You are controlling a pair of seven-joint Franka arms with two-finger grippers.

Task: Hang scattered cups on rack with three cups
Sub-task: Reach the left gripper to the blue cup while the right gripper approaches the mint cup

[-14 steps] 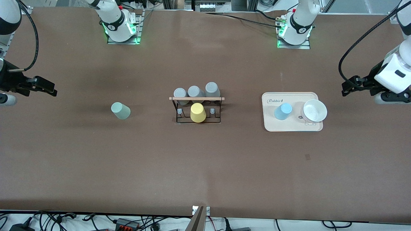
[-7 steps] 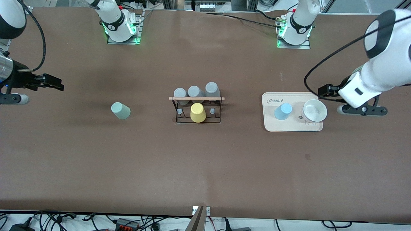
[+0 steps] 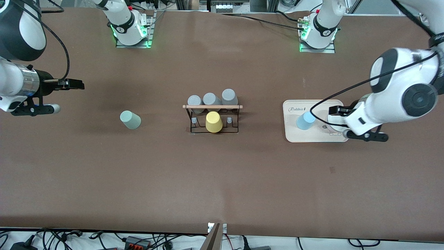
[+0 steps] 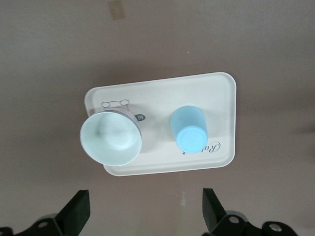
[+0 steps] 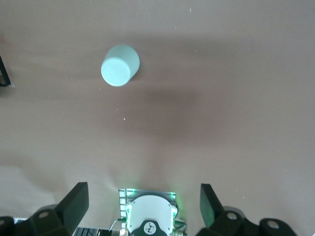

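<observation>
Front view: rack [image 3: 212, 118] sits mid surface [image 3: 222, 173], black wire frame with wooden top bar. A yellow cup [image 3: 213, 122] hangs on its camera-facing side, three grey cups [image 3: 211, 99] on the side toward the robot bases. The green cup [image 3: 130, 119] stands upside down on bare surface toward the right arm's end, well apart from the rack. The blue cup [image 3: 305, 120] stands upside down on the cream tray [image 3: 295, 133] toward the left arm's end. The left gripper [image 3: 335, 111] hangs over the tray, covering the white bowl there, jaws released, holding nothing. The right gripper [image 3: 73, 84] is up over bare surface near the right arm's end, jaws released, empty.

Left wrist view: looking down on the tray [image 4: 216, 88]; blue cup [image 4: 188, 129] and white bowl [image 4: 111, 138] side by side on it, apart. Both black fingertips [image 4: 76, 211] spread wide, nothing between them.

Right wrist view: green cup [image 5: 119, 65] alone on surface, base up. Fingertips [image 5: 74, 199] wide apart, empty. Another arm's base with green light [image 5: 148, 216] shows between them.
</observation>
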